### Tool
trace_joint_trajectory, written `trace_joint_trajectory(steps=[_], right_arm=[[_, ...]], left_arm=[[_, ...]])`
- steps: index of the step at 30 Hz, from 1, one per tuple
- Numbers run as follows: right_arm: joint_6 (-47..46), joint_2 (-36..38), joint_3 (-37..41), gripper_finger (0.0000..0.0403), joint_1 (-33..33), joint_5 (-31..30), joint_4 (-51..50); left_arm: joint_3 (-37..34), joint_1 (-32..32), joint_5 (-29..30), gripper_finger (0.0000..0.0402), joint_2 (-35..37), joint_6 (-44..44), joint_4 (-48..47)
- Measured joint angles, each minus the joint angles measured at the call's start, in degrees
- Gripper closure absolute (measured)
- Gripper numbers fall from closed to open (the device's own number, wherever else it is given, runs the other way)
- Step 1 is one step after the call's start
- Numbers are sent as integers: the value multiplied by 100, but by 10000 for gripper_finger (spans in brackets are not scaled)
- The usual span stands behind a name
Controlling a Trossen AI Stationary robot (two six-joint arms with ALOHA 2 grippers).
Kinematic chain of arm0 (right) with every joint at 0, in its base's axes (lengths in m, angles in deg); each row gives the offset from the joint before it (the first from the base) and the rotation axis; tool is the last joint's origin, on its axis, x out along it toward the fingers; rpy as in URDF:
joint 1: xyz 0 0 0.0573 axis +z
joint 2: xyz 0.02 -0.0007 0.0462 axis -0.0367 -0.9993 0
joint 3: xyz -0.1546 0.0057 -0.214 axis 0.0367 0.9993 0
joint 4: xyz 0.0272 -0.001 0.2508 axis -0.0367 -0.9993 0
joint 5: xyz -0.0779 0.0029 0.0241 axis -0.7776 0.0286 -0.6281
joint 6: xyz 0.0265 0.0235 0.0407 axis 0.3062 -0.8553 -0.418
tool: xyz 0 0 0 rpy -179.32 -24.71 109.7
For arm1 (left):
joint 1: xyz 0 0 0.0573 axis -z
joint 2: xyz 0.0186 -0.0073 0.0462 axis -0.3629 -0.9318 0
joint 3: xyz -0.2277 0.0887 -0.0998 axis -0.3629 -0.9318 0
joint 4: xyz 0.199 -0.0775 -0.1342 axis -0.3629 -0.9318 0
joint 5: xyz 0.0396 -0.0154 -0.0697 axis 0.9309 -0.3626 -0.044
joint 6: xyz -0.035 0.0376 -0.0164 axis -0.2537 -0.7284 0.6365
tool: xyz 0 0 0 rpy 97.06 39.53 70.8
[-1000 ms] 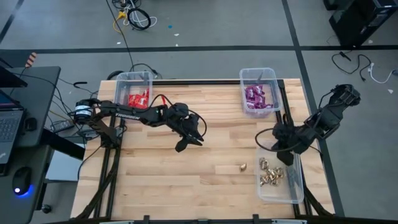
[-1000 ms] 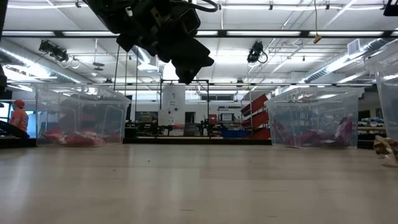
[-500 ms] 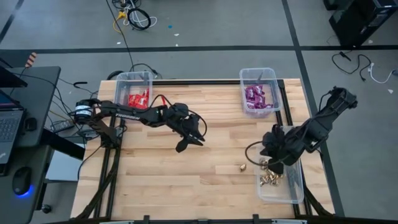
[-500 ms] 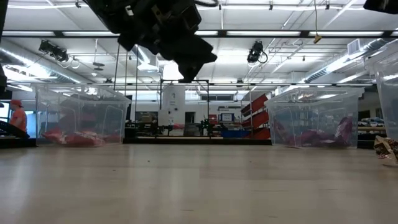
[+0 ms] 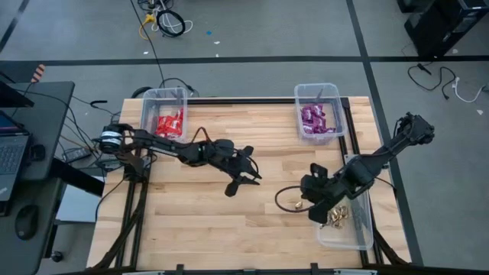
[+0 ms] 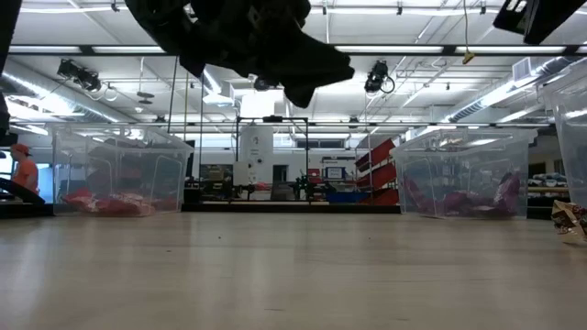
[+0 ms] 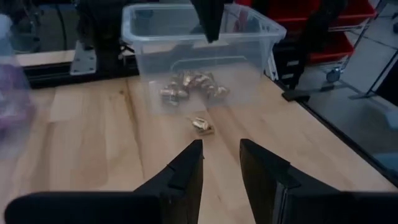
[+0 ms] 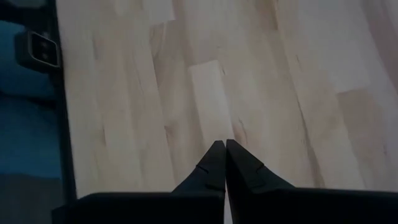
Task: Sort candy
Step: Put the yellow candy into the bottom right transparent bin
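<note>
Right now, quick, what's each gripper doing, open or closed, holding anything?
Left gripper: open, holding nothing, above the table's middle.
Right gripper: closed, holding nothing, over bare wood.

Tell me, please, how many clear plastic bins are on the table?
3: the bin with red candy at the far left corner, the bin with purple candy at the far right, the bin with gold candy along the right edge.

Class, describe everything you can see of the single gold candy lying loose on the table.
The loose gold candy is a small, crumpled piece in shiny gold foil, lying on the bare wooden table. It sits just outside the clear bin that holds the other gold pieces, apart from its wall. Nothing touches it. In the high view it lies beside the right end effector, partly hidden.
</note>
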Motion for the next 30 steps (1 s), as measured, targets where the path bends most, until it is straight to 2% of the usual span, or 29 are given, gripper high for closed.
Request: trace_joint_trajectory(steps=[3,10,18,24,30], right_arm=[[69,-128,-49,403,-128,73,-112],[327,-109,-1041,403,-156,-930,-1007],[381,182,-2244,403,78,-1711,-1932],[379,314,-2402,403,152,-1883,-2061],[379,288,-2402,403,152,-1881,-2083]], left_arm=[[0,146,6,292,-273,15,318],[-2,479,368,292,-956,233,1628],[0,849,1529,292,-1806,442,3294],[100,990,2158,292,-2273,436,3923],[892,1161,2187,292,-2752,427,3569]])
